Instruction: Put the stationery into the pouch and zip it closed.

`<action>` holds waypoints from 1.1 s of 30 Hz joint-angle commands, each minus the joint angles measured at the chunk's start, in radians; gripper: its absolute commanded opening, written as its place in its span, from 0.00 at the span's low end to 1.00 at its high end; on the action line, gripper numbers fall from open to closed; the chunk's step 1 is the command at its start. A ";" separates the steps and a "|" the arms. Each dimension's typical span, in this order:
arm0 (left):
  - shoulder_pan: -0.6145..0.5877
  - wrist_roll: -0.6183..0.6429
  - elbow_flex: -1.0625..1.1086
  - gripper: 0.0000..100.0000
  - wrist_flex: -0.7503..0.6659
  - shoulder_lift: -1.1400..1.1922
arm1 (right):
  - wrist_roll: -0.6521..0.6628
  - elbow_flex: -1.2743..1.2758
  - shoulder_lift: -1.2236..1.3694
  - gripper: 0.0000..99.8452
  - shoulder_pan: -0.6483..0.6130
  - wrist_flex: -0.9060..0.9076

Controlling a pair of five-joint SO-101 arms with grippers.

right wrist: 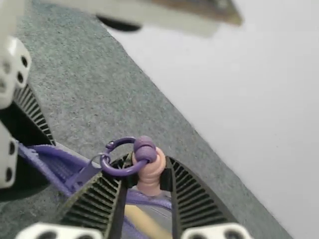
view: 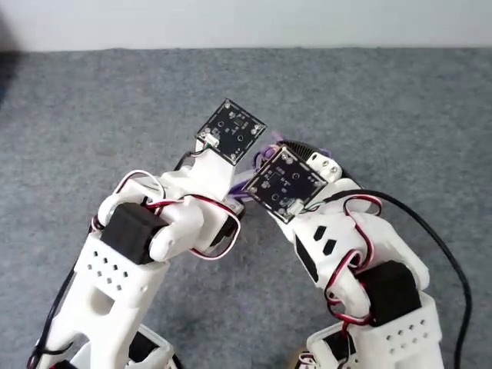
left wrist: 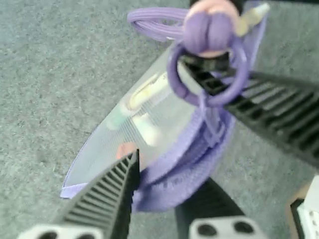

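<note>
Risk: my right jaws are clenched on the zipper charm (right wrist: 147, 167), not the slider, so a skewed pull could slip off it or bunch the pouch (left wrist: 149, 124) and jam the zip. My left jaws pinch the pouch's purple end, a thin hold that may give. Both arms lean in, wrists nearly touching, over mid-worktop (view: 92, 100) toward its far edge, pouch between them, stationery (left wrist: 144, 94) inside.

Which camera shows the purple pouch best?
The left wrist view: the pouch shows its clear side, the things inside and its purple edge. The high view gives a small purple sliver; the right wrist view, a purple strip.
</note>
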 commanded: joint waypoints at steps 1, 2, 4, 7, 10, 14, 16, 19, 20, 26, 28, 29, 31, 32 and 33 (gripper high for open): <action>0.000 0.066 -0.012 0.10 -0.072 0.005 | 0.003 -0.002 -0.005 0.01 0.010 0.007; 0.002 0.081 -0.012 0.12 -0.084 0.005 | 0.003 -0.002 -0.005 0.01 0.010 0.007; 0.002 0.110 -0.012 0.15 -0.110 0.005 | 0.003 -0.002 -0.005 0.01 0.010 0.007; -0.003 0.135 -0.002 0.19 -0.137 0.005 | 0.003 -0.002 -0.005 0.01 0.012 0.007; 0.002 0.137 0.051 0.20 -0.172 0.002 | 0.003 -0.002 -0.005 0.01 0.012 0.001; 0.002 0.137 0.119 0.20 -0.213 -0.002 | 0.002 0.002 -0.005 0.01 0.012 0.001; 0.002 0.137 0.122 0.20 -0.213 -0.002 | 0.002 0.002 -0.005 0.01 0.012 0.001; 0.003 0.137 0.120 0.20 -0.235 -0.002 | 0.002 0.002 -0.005 0.01 0.010 0.001; 0.003 0.137 0.124 0.20 -0.247 -0.002 | 0.002 0.002 -0.004 0.01 0.010 0.001; 0.002 0.132 0.120 0.09 -0.264 -0.002 | 0.002 0.002 -0.004 0.01 0.012 0.001; 0.002 0.132 0.120 0.02 -0.259 -0.002 | 0.002 0.002 -0.004 0.01 0.015 0.001; -0.002 0.132 0.120 0.01 -0.256 -0.002 | 0.002 0.000 -0.004 0.01 0.018 0.001; -0.006 0.135 0.119 0.01 -0.245 -0.003 | 0.002 -0.002 -0.005 0.01 0.019 0.001; -0.006 0.135 0.117 0.01 -0.238 -0.003 | 0.002 -0.002 -0.005 0.01 0.021 0.001; -0.006 0.135 0.117 0.01 -0.233 -0.003 | 0.002 -0.002 -0.005 0.01 0.030 0.001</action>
